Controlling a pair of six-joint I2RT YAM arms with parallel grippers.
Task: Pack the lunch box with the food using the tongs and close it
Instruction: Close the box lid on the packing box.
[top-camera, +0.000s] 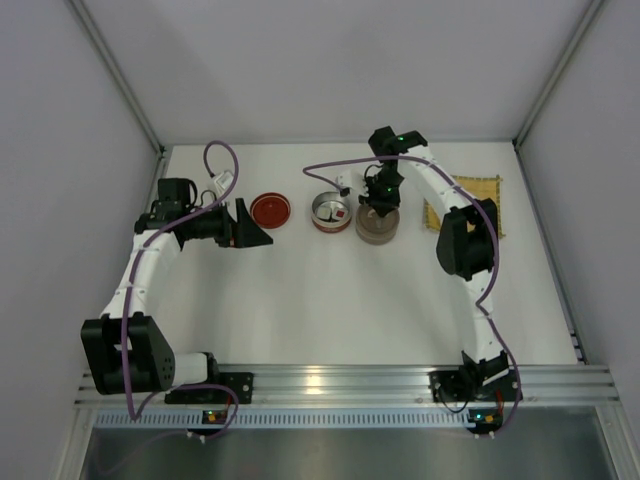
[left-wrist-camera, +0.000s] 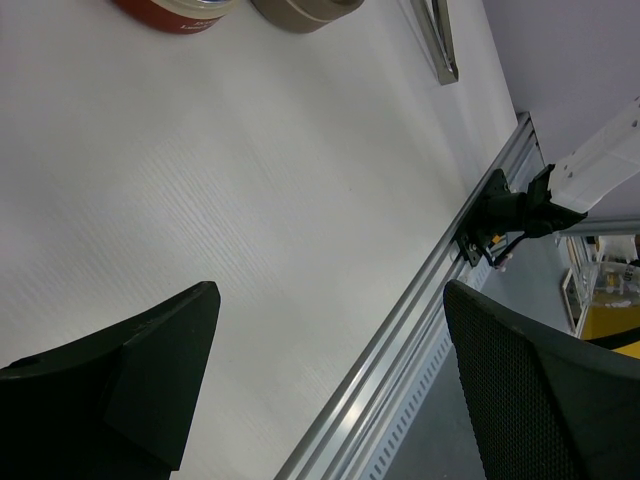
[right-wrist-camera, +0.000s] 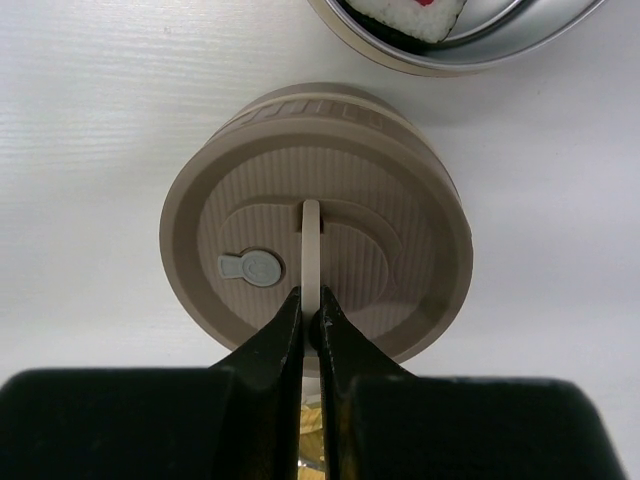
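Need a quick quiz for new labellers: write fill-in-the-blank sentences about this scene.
1. The right gripper pinches the thin handle of the beige lid, so its jaws are ____.
2. The left gripper holds nothing; its jaws are ____.
3. In the top view, the red lid lies to the ____ of the open tin.
Missing words: shut; open; left.
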